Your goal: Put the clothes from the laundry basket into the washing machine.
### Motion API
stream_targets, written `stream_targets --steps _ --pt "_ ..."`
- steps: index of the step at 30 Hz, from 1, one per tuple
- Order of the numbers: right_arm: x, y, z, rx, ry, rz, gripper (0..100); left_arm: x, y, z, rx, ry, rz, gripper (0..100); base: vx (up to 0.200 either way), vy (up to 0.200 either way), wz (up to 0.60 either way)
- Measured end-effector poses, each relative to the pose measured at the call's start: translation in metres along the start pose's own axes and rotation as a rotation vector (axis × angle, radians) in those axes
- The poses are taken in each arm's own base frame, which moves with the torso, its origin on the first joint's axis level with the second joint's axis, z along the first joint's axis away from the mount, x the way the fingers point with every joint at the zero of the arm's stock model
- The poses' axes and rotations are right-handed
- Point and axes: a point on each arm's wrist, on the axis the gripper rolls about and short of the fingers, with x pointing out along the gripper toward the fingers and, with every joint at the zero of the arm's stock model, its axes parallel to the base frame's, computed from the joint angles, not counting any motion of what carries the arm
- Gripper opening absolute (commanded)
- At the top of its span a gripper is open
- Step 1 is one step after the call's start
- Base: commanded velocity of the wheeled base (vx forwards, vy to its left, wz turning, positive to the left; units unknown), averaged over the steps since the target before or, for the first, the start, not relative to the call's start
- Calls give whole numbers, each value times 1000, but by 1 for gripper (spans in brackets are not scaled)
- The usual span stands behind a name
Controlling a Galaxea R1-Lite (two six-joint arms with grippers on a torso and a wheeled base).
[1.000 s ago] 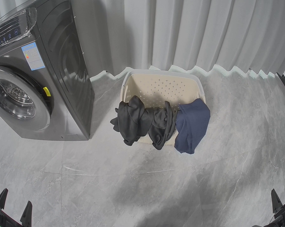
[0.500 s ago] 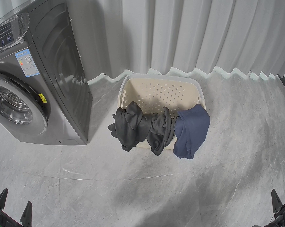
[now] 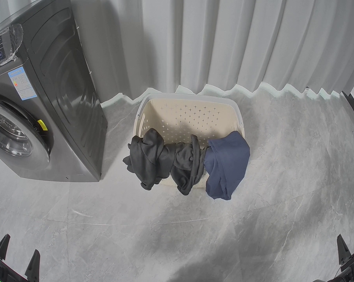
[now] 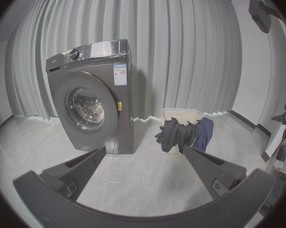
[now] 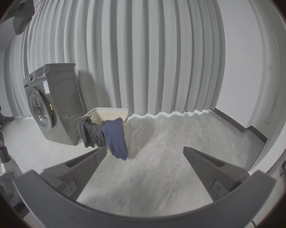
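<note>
One change only: the robot's outlook swings, so the washing machine (image 3: pixel 47 98) slides leftward and the laundry basket (image 3: pixel 185 97) sits nearer centre. The clothes (image 3: pixel 153 159) lie unmoved over its near rim. Left pincer (image 4: pixel 143 149) and right pincer (image 5: pixel 144 149) hang open, empty, well short.

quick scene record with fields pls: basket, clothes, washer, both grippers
laundry basket: cream, on the grey floor in front of the curtain
dark grey clothes: draped over the basket's near rim, hanging outside it
blue garment: over the same rim, to the robot's right of the grey ones
washing machine: to the robot's left of the basket and apart from it; round door looks shut
left gripper: open, empty, far from the clothes
right gripper: open, empty, far from the clothes
</note>
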Motion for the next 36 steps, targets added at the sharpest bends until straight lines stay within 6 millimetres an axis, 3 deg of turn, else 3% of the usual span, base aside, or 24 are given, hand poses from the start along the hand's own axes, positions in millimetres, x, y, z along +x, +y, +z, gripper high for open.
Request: stream_targets --steps 14,20,32,36 --pt "0 0 0 0 0 0 100 0 0 0 1 0 0 100 200 0 0" --pt "0 0 0 0 0 1 100 0 0 0 1 1 0 100 0 0 0" --pt "0 0 0 0 0 1 100 0 0 0 1 0 0 100 200 0 0" --pt "0 0 0 0 0 1 100 0 0 0 1 0 1 100 0 0 0"
